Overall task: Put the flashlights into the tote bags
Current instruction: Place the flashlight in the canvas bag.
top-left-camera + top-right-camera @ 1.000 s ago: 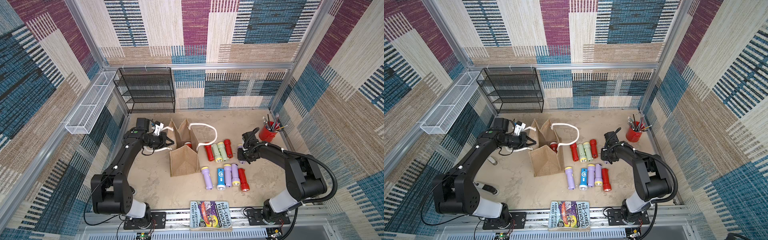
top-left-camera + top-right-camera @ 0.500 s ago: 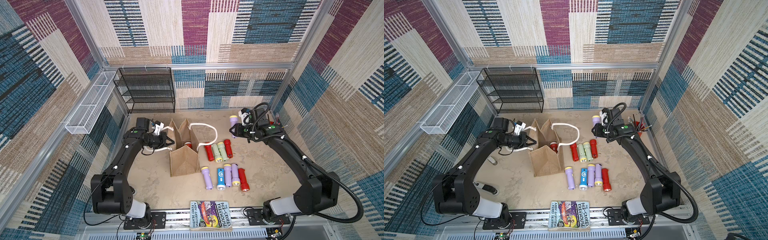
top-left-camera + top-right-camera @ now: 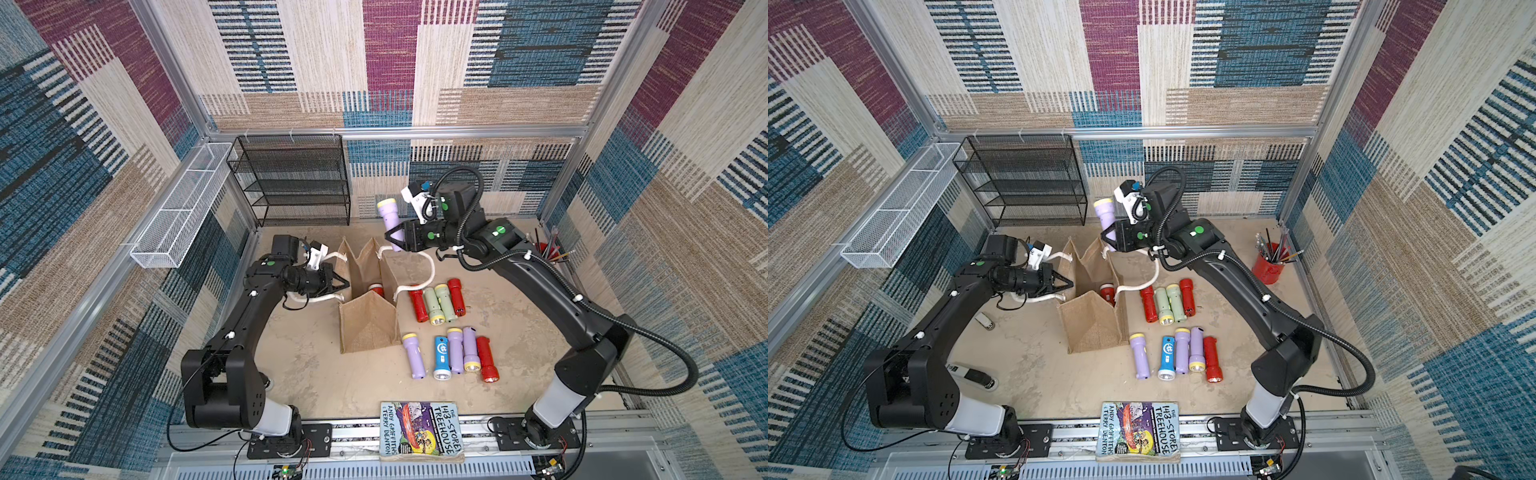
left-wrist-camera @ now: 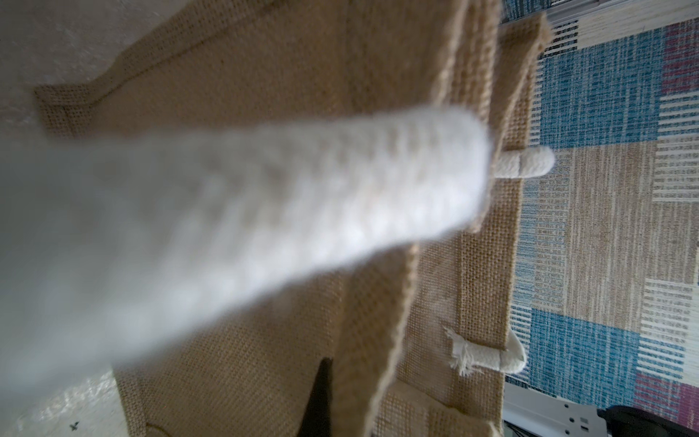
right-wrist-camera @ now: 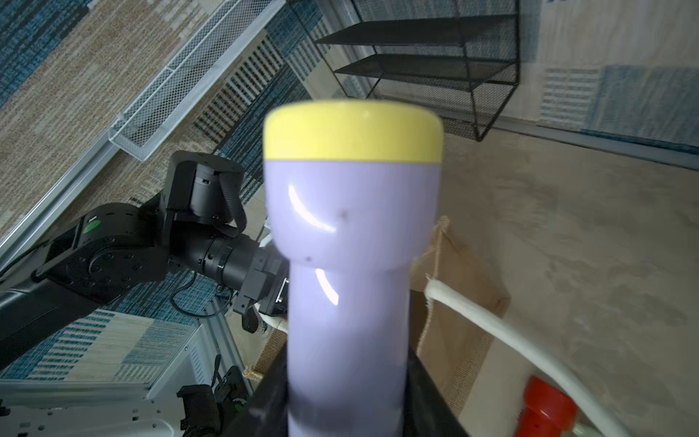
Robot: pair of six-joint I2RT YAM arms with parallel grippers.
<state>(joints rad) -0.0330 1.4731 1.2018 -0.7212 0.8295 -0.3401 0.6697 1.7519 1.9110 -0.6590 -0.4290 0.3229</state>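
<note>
plastic flashlights point(image 3: 441, 357), nine, loose on the tabletop point(image 3: 316, 374) at lower centre-right. beside them, at frame centre, burlap tote bag point(image 3: 368, 332) upright, mouth open, one red flashlight point(image 3: 376, 288) inside; left claw point(image 3: 341, 285) clenched on its left rim. farthest back, right claw point(image 3: 397, 241) grasping a lilac flashlight point(image 3: 388, 212) by the tail, long axis near upright, yellow head up; bag mouth just below-left of it, right arm nearer.

Lilac flashlight point(image 3: 390, 217), yellow collar; tan tote bag point(image 3: 368, 328), white rope handles point(image 4: 264, 212).
</note>
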